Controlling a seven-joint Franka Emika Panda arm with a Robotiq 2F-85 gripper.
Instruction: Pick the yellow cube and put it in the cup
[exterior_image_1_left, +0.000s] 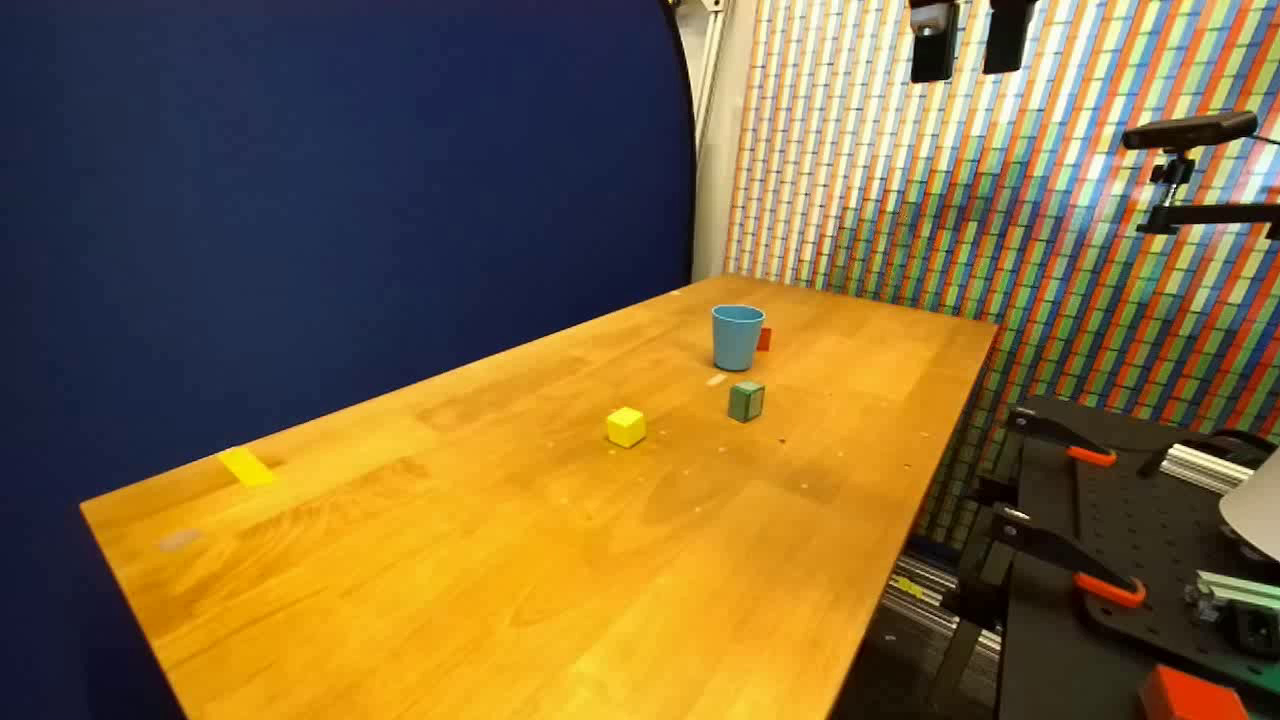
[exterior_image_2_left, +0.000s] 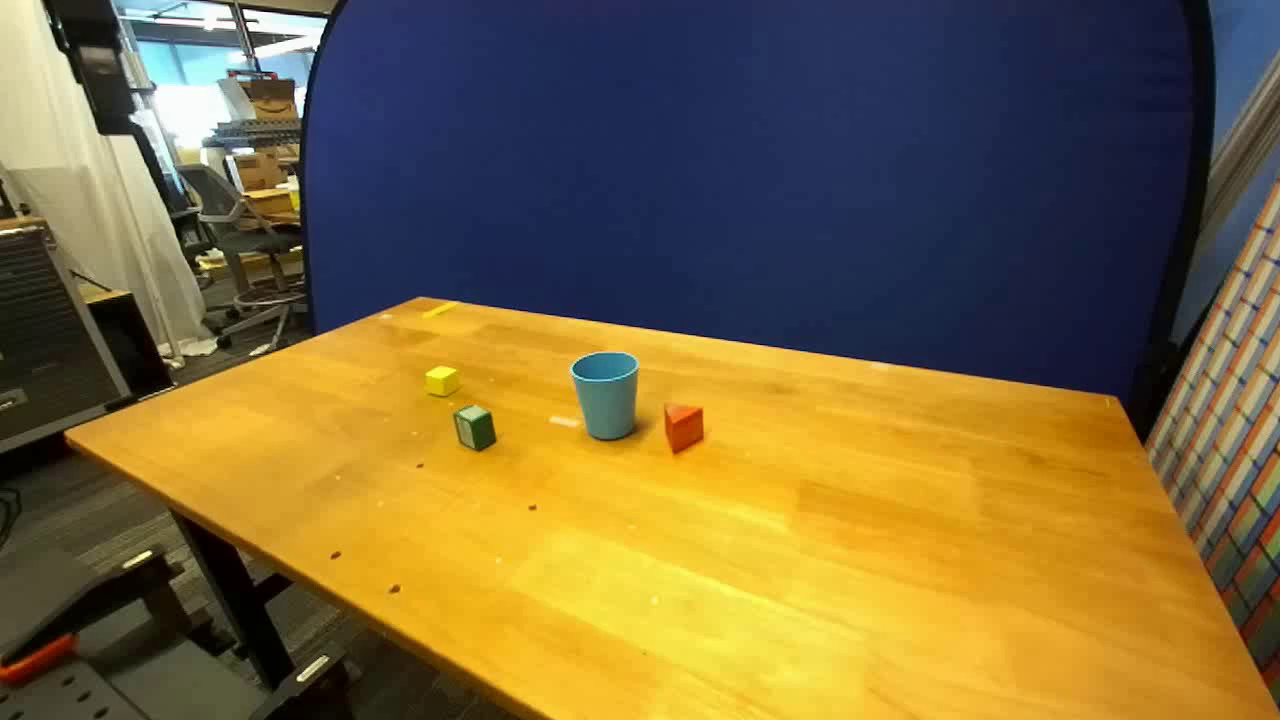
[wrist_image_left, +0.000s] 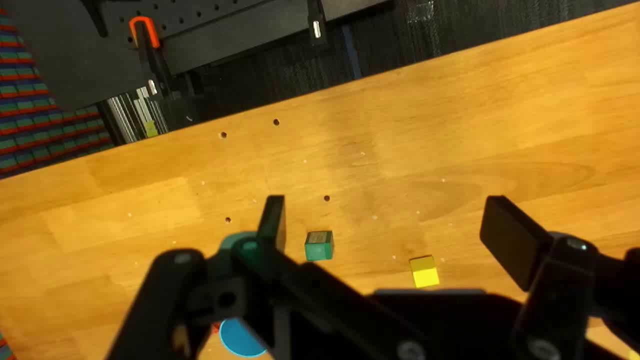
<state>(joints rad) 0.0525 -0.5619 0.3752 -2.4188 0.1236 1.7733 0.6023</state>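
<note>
Closest in the wrist view, the black gripper (wrist_image_left: 387, 220) is spread very wide and has hold of nothing. In an exterior view, the tiny bright yellow cube (exterior_image_1_left: 626, 427) sits in front on the brown wooden tabletop (exterior_image_1_left: 500, 580). Past it come a small green cube (exterior_image_1_left: 746, 401) and then a round blue cup (exterior_image_1_left: 736, 340), standing up straight, with a red block (exterior_image_1_left: 764, 339) peeking out behind it.
</note>
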